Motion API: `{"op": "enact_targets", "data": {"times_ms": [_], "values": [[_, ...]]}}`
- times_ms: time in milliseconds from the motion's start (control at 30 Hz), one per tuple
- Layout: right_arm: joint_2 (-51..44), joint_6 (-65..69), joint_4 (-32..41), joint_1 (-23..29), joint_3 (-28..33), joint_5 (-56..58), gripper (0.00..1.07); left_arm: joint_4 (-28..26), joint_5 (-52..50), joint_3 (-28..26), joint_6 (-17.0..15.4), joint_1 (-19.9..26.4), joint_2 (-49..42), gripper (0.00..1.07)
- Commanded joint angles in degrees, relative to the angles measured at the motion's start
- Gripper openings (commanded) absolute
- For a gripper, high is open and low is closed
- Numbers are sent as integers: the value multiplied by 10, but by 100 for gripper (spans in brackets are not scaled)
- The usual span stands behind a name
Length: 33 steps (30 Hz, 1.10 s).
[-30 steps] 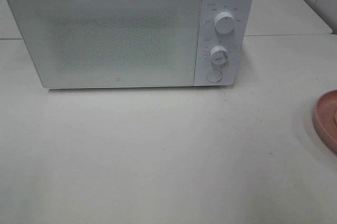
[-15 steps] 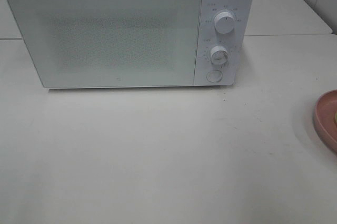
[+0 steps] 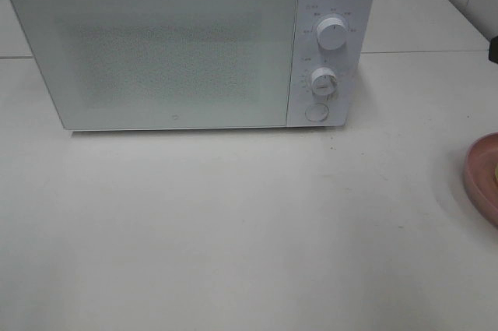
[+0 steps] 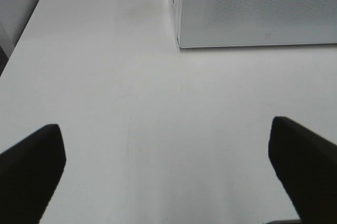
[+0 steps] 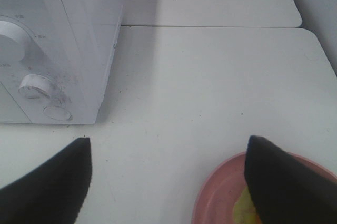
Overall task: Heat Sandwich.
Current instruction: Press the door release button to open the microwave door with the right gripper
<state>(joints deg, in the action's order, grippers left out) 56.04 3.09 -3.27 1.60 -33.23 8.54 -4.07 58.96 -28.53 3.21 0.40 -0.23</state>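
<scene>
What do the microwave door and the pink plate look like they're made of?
Microwave door: probably glass with a smooth pale finish; a fine dotted mesh shows through. Pink plate: plastic or ceramic, can't tell; even salmon colour, dull sheen.

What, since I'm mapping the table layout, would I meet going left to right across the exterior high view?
microwave door → microwave control panel → pink plate, cut off by the right edge

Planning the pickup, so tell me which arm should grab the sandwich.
Right. The right gripper, open, hangs next to the plate holding the sandwich; the left gripper, also open, faces the table in front of the microwave.
</scene>
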Motion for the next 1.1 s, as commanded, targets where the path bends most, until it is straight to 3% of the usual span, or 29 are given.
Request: {"op": "enact_targets", "data": {"times_ms": [33, 267, 500, 833, 1100], "values": [[18, -1, 0, -2, -1, -30, 76, 0, 0, 2, 1, 1, -15, 101], [65, -1, 0, -1, 6, -97, 76, 0, 0, 2, 1, 1, -15, 101], [75, -2, 18, -1, 102, -311, 76, 0, 0, 2, 1, 1, -15, 101], [75, -17, 101, 2, 178, -433, 76, 0, 0, 2, 1, 1, -15, 101], [75, -80, 183, 103, 213, -486, 76, 0, 0, 2, 1, 1, -15, 101]]}}
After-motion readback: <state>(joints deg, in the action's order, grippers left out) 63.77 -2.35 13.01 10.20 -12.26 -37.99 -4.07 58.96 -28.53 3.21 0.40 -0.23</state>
